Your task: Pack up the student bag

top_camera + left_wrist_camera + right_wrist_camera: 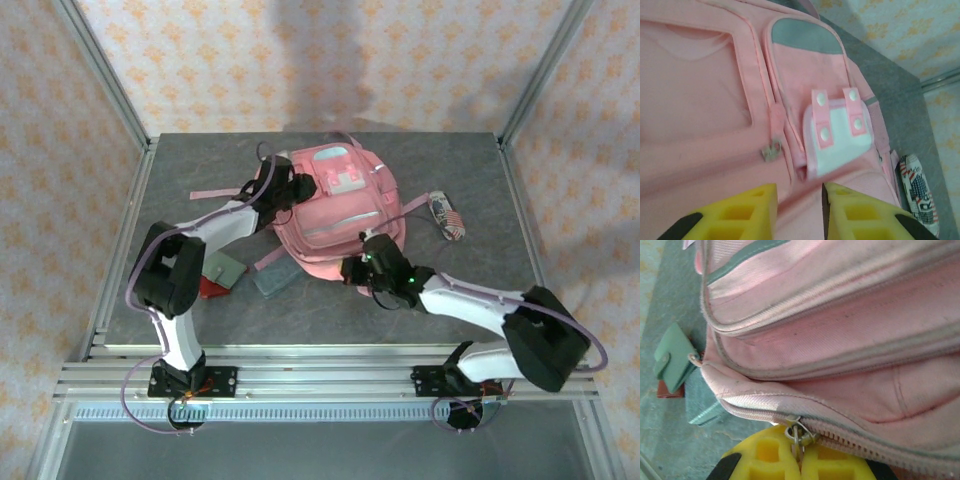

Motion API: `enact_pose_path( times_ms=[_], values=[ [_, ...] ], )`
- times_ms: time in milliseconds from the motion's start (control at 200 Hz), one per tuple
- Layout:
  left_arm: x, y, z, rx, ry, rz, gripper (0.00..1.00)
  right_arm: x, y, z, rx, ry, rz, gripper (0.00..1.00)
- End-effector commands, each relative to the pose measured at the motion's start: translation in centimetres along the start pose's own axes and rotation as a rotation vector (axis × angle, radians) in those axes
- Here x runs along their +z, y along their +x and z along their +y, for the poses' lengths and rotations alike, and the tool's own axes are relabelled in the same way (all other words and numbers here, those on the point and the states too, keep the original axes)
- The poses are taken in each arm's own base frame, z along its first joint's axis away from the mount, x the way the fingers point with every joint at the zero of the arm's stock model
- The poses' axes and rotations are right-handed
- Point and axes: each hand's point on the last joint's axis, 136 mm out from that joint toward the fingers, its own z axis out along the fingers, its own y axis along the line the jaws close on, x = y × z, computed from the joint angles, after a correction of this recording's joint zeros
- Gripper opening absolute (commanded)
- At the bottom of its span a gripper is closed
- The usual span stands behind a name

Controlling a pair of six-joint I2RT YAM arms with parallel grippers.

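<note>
The student bag (pixel 340 215) is a big pink backpack lying front-up in the middle of the table, with a teal and white patch (pixel 840 140) on its front pocket. My left gripper (pixel 295 188) hovers over the bag's upper left. Its yellow fingers stand apart (pixel 800 192) above the pink fabric, and a blurred pink strip runs under the gap. My right gripper (pixel 355 268) is at the bag's near edge. There the yellow fingers (pixel 800 442) are shut on the metal zip pull (pixel 797 432) of the main zip.
A pencil case (pixel 447 215) with a flag print lies right of the bag. Left of the bag, on the grey table, lie a green booklet (pixel 225 270), a teal one (pixel 275 280) and a red item (pixel 208 287). Pink straps trail toward the far left.
</note>
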Motion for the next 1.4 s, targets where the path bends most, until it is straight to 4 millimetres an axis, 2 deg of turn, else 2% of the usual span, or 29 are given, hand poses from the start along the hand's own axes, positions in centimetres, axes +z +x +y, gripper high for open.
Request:
enact_pose_path(
  times_ms=[0,115,250,496,541,641,851,1026,1141,1176,1206,1281,1311,1397],
  values=[
    [-4.5,-1.0,-1.7,0.018,0.055,-0.042,0.39,0.5,-4.3,4.7,-0.012,-0.142,-0.118,0.00],
    [-7.1,1.2,-0.9,-0.010,0.077,-0.027,0.45,1.8,-5.0,6.0,-0.010,-0.179,-0.114,0.00],
    [-9.3,3.8,1.3,-0.066,0.075,-0.019,0.48,3.0,-5.9,8.0,-0.008,-0.235,-0.110,0.00],
    [-12.3,7.4,5.2,-0.184,0.037,-0.040,0.59,5.6,-6.1,11.3,-0.044,-0.284,-0.071,0.00],
    [-12.5,8.0,6.0,-0.211,0.034,-0.043,0.59,5.9,-5.9,11.6,-0.048,-0.289,-0.063,0.00],
    [-12.6,8.8,6.8,-0.260,0.038,-0.052,0.67,6.7,-5.4,12.3,-0.055,-0.299,-0.044,0.00],
    [-12.1,7.3,6.7,-0.301,0.057,-0.133,0.73,7.5,-3.7,13.7,-0.083,-0.318,-0.007,0.00],
    [-10.1,7.1,6.8,-0.298,0.026,-0.115,0.73,7.6,-2.2,15.1,-0.125,-0.336,0.008,0.00],
    [-8.4,8.0,7.4,-0.317,-0.006,-0.066,0.67,7.4,-2.0,15.5,-0.134,-0.343,0.008,0.00],
    [-8.1,8.2,7.5,-0.319,-0.009,-0.058,0.63,7.3,-2.1,15.5,-0.136,-0.342,0.004,0.00],
    [-7.9,8.3,7.6,-0.320,-0.013,-0.056,0.53,7.2,-2.1,15.5,-0.138,-0.342,0.003,0.00],
    [-7.6,8.0,7.8,-0.315,-0.022,-0.065,0.13,6.9,-2.3,15.2,-0.149,-0.323,-0.004,0.00],
    [-7.5,7.7,7.9,-0.314,-0.024,-0.069,0.01,6.8,-2.3,15.0,-0.155,-0.313,-0.008,0.00],
    [-7.5,7.0,7.9,-0.300,-0.029,-0.074,0.00,6.3,-2.6,13.8,-0.169,-0.258,-0.019,0.00]
  ],
)
